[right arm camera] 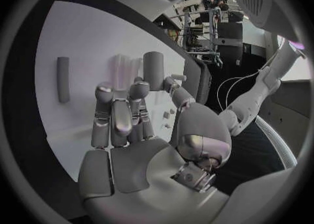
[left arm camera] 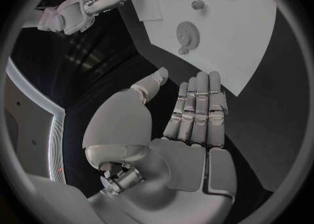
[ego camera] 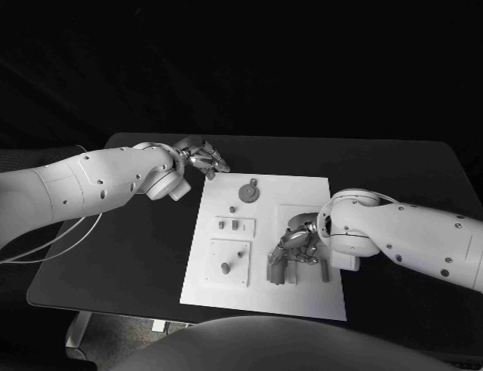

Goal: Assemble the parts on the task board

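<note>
Right hand (ego camera: 297, 241) lowered onto the task board (ego camera: 308, 193), a grey cylindrical part (right arm camera: 153, 70) pinched at its fingertips, left hand (ego camera: 202, 159) held spread and empty beside the board's far corner, no writing legible.

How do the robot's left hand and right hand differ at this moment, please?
The left hand is off the task board, over the black table by the board's far corner; the right hand is over the board, down among the parts. The left hand's fingers lie straight, side by side, holding nothing; the right hand's fingers are at an upright grey peg, grip unclear. Both are silver, on white arms.
</note>
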{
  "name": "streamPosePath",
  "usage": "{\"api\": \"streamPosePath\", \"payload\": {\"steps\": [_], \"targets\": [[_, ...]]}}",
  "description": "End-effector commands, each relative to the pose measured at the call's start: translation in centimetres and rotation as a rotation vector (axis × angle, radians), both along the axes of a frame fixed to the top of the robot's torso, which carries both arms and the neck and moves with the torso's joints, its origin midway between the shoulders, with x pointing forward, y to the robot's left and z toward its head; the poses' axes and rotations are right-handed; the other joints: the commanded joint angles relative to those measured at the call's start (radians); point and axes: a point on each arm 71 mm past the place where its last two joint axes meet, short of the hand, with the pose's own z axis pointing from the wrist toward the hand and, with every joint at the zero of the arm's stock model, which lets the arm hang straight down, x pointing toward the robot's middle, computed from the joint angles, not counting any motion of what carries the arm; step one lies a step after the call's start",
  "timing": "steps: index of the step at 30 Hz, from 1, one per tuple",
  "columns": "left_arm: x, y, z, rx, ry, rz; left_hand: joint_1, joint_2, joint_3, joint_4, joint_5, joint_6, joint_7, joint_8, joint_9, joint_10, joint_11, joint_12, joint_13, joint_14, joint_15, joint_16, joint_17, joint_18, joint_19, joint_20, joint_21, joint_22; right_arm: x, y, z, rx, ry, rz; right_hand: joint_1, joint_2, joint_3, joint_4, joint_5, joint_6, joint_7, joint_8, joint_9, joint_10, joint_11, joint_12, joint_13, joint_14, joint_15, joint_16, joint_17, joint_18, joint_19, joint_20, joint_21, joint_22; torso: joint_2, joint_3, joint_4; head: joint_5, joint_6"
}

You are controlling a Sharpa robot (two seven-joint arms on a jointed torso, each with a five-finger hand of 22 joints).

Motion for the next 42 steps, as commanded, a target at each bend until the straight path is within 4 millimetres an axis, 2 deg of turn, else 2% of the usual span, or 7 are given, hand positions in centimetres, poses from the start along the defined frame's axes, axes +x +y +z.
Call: {"api": "streamPosePath", "payload": {"steps": [1, 17, 30, 37, 42], "targets": [[-0.01, -0.28, 0.03, -0.002, 0.005, -0.016, 0.008, 0.002, 0.001, 0.001, -0.002, -0.003, 0.001, -0.005, 0.0, -0.006, 0.002, -0.002, -0.001, 0.007, -0.001, -0.005, 0.002, 0.016, 0.005, -0.002, -0.005, 0.001, 0.24, -0.19, -0.28, -0.03, -0.058, 0.022, 0.083, 0.091, 0.004, 0.003, 0.007, -0.001, 0.006, 0.0, -0.001, -0.004, 0.002, -0.006, 0.001, -0.01, 0.001, -0.004, -0.003, 0.03, -0.006, 0.004, 0.0, 0.014, 0.0, 0.0, -0.0001, 0.002, 0.0], [0.01, -0.24, 0.0, 0.001, 0.008, -0.016, 0.008, 0.002, 0.001, 0.002, -0.002, -0.003, 0.001, -0.006, 0.0, -0.007, 0.002, -0.001, -0.002, 0.007, -0.001, -0.005, 0.003, 0.015, 0.005, -0.002, -0.005, 0.001, 0.45, -0.11, -0.2, -0.011, -0.099, -0.005, 0.076, 0.084, 0.002, 0.007, 0.007, -0.006, 0.009, -0.003, -0.003, -0.011, 0.004, -0.007, 0.002, -0.021, 0.004, -0.008, -0.016, 0.03, -0.009, 0.006, -0.001, 0.014, 0.0, 0.0, -0.0001, 0.0, 0.0], [0.02, -0.24, -0.02, 0.004, 0.01, -0.016, 0.007, 0.002, 0.001, 0.002, -0.002, -0.003, 0.001, -0.006, 0.0, -0.007, 0.002, -0.001, -0.002, 0.007, -0.001, -0.006, 0.004, 0.015, 0.005, -0.002, -0.005, 0.002, 0.11, 0.09, -0.27, 0.028, -0.043, -0.048, 0.058, 0.078, -0.001, 0.02, 0.007, -0.004, 0.009, -0.003, -0.003, -0.012, 0.004, -0.005, 0.003, -0.019, 0.006, -0.008, -0.011, 0.03, -0.008, 0.008, -0.001, 0.013, 0.0, 0.0, -0.0001, 0.002, 0.0], [0.02, -0.31, -0.05, 0.006, 0.012, -0.018, 0.007, 0.002, 0.001, 0.003, -0.002, -0.003, 0.001, -0.006, 0.0, -0.007, 0.002, -0.001, -0.002, 0.007, -0.001, -0.006, 0.004, 0.015, 0.005, -0.002, -0.005, 0.002, -0.08, 0.04, -0.4, 0.015, -0.012, -0.029, 0.047, 0.071, -0.003, 0.028, 0.007, -0.005, 0.009, -0.004, -0.004, -0.014, 0.004, -0.005, 0.003, -0.022, 0.006, -0.008, -0.014, 0.03, -0.009, 0.008, -0.002, 0.013, 0.0, 0.0, -0.0001, 0.0, 0.0], [0.03, -0.35, -0.07, 0.008, 0.013, -0.018, 0.007, 0.001, 0.0, 0.003, -0.002, -0.003, 0.001, -0.006, 0.0, -0.008, 0.002, -0.001, -0.002, 0.007, -0.001, -0.007, 0.004, 0.015, 0.005, -0.002, -0.006, 0.002, -0.15, 0.08, -0.47, 0.016, -0.005, -0.032, 0.028, 0.059, -0.004, 0.047, 0.007, -0.009, 0.01, -0.006, -0.005, -0.019, 0.006, -0.006, 0.004, -0.028, 0.007, -0.01, -0.019, 0.03, -0.013, 0.009, -0.004, 0.013, 0.0, 0.0, -0.0001, 0.0, 0.0]]}}
